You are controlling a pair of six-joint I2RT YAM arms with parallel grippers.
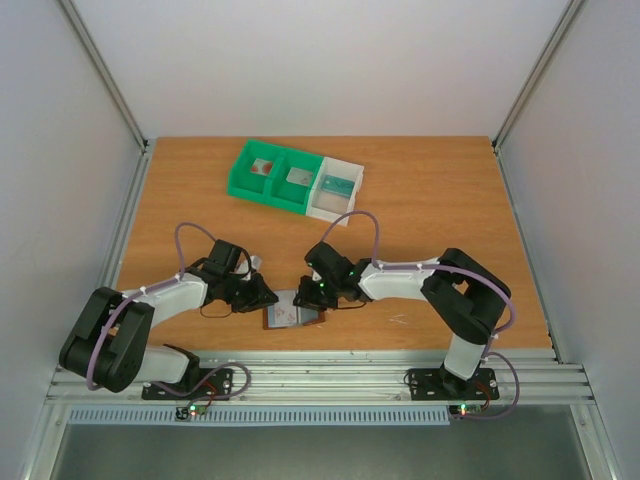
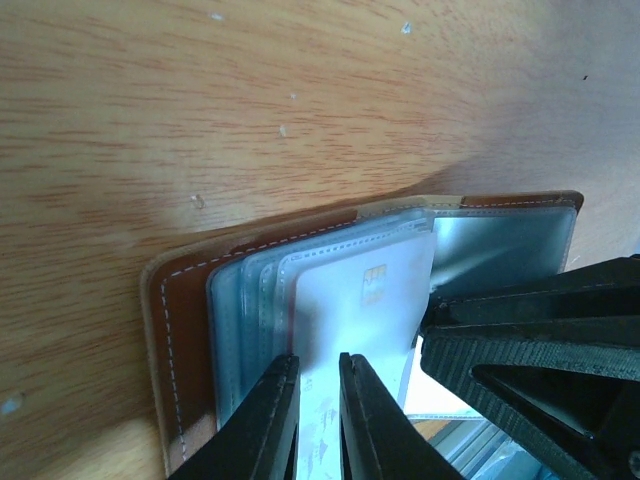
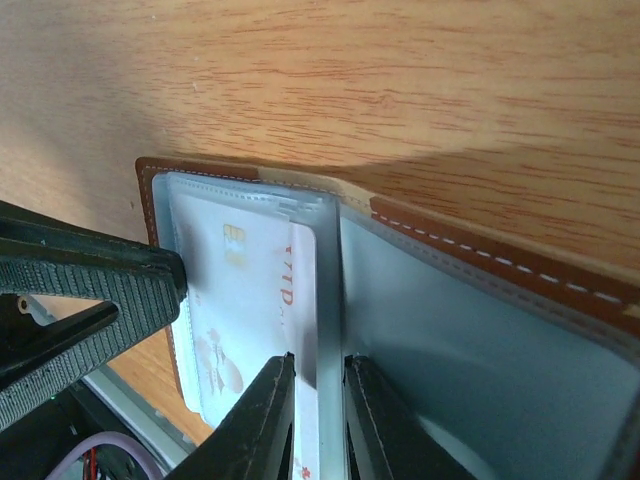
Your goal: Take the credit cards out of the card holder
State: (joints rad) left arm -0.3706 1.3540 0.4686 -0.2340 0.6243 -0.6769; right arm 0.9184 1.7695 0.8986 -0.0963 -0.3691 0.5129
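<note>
Card holder (image 2: 188,300), card (image 2: 360,300), below jaws

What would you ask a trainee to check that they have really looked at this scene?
1. True or false: the card holder lies folded shut on the table.
2. What is the left hand just above? A) a pale card with a chip, B) a red pen, C) a loose cable.
3. Fill in: seen from the arms' bases, the green and white bins stand at the ___ side of the table.

Key: 1 false, it lies open. 2 A. 3 far.
</note>
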